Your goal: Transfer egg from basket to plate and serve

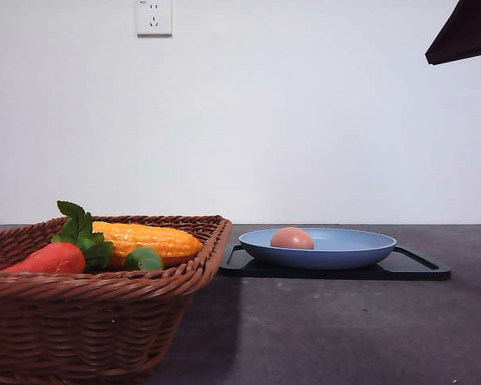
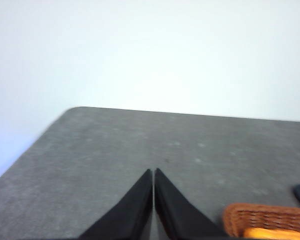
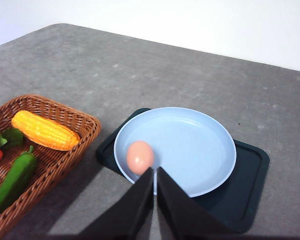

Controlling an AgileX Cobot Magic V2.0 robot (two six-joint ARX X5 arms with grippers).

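One egg (image 1: pixel 292 237) is shown resting at the left of the blue plate (image 1: pixel 361 250) on the black tray (image 1: pixel 421 271), clear of the wicker basket (image 1: pixel 104 321), with both the left gripper (image 2: pixel 154 172) and right gripper (image 3: pixel 155 171) closed and empty; serving is judged outstanding.

Open table (image 1: pixel 345 337) beside basket (image 1: pixel 96 321)

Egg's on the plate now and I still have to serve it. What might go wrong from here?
1. The egg lies loose near the rim of the plate, not centred; a tilt or jerk could roll it off.
2. The plate only rests on the black tray, so lifting the tray unevenly might slide it.
3. The basket sits close beside the tray; a sideways move could bump it.
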